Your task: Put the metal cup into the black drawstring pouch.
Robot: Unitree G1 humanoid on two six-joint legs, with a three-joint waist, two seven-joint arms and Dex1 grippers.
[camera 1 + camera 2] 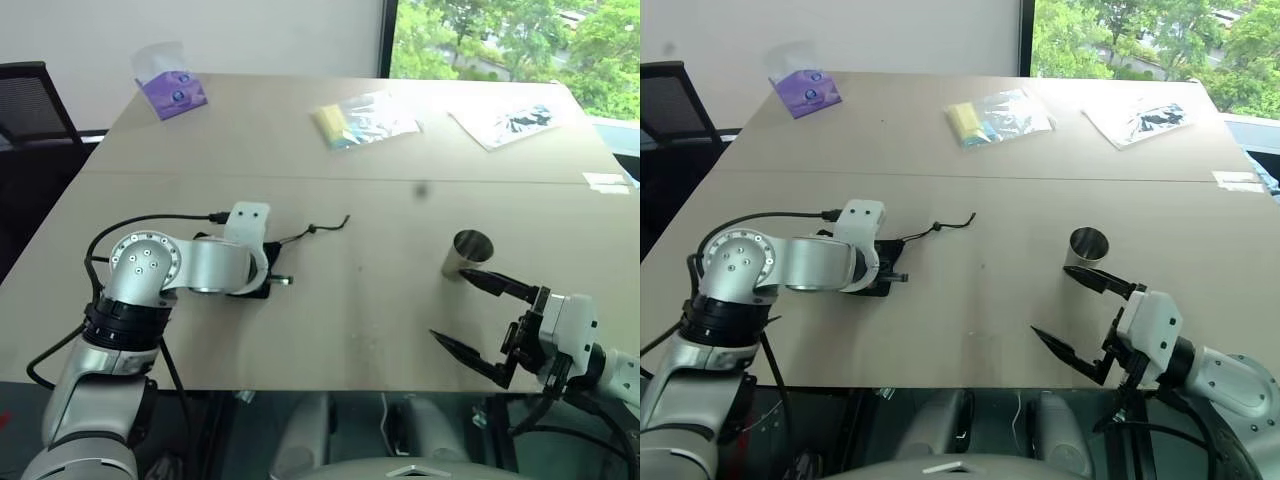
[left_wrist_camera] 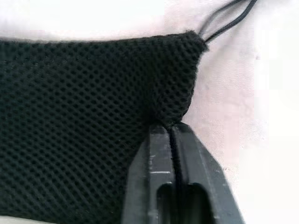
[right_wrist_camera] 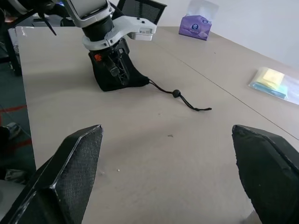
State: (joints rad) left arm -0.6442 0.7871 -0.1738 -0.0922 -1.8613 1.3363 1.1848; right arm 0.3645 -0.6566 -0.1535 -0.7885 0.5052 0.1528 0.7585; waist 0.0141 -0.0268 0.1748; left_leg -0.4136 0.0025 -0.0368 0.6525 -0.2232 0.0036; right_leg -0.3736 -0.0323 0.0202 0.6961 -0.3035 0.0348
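Observation:
The metal cup (image 1: 468,252), a shiny silver tumbler, stands upright on the table at the right. My right gripper (image 1: 447,303) is open just in front of it, with the farther finger close to the cup's base and nothing between the fingers. The black drawstring pouch (image 3: 114,79) lies on the table at the left, partly hidden under my left hand in the head views. Its cord and bead (image 1: 315,229) trail off to the right. In the left wrist view my left gripper (image 2: 172,135) is shut on a pinch of the pouch's mesh fabric (image 2: 84,116) near its corner.
A purple tissue pack (image 1: 172,90) sits at the far left. A clear bag with a yellow item (image 1: 362,120) and another clear bag (image 1: 505,122) lie along the far side. A black chair (image 1: 30,100) stands beyond the table's left edge.

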